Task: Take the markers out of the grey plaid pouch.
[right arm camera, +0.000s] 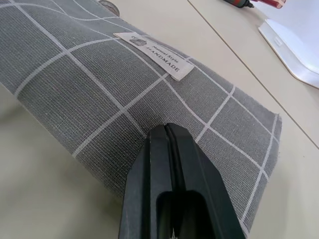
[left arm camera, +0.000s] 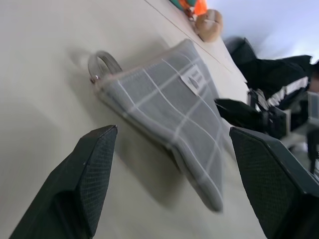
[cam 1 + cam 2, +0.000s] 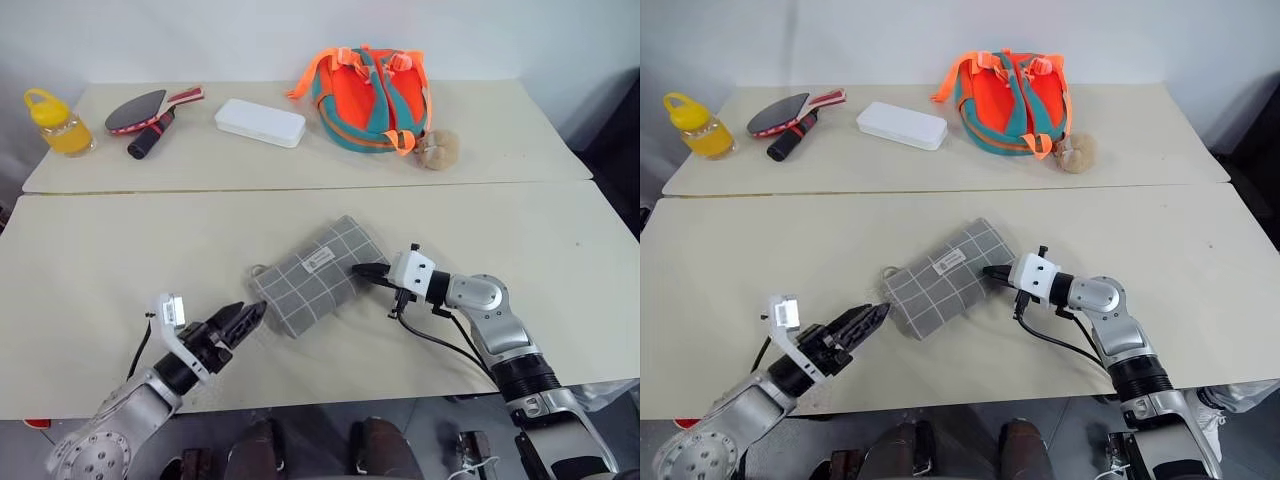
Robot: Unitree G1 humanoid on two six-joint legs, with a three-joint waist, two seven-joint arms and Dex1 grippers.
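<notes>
The grey plaid pouch (image 3: pixel 315 275) is tilted, its near side raised off the table, in the middle of the near table, white label (image 1: pixel 154 49) up, a metal ring (image 2: pixel 103 63) at its left corner. My right gripper (image 3: pixel 358 269) is shut, and its tips rest against the pouch's right edge (image 1: pixel 167 128). Whether any fabric is pinched between them I cannot tell. At the pouch's left corner my left gripper (image 3: pixel 252 312) is open, its fingers (image 2: pixel 94 164) spread wide just short of the fabric. The markers are hidden.
On the far table stand a yellow bottle (image 3: pixel 58 122), a table-tennis paddle (image 3: pixel 140 110), a white hard case (image 3: pixel 260 122), an orange and teal backpack (image 3: pixel 375 100) and a tan plush ball (image 3: pixel 438 148). A seam (image 3: pixel 300 188) divides the two tables.
</notes>
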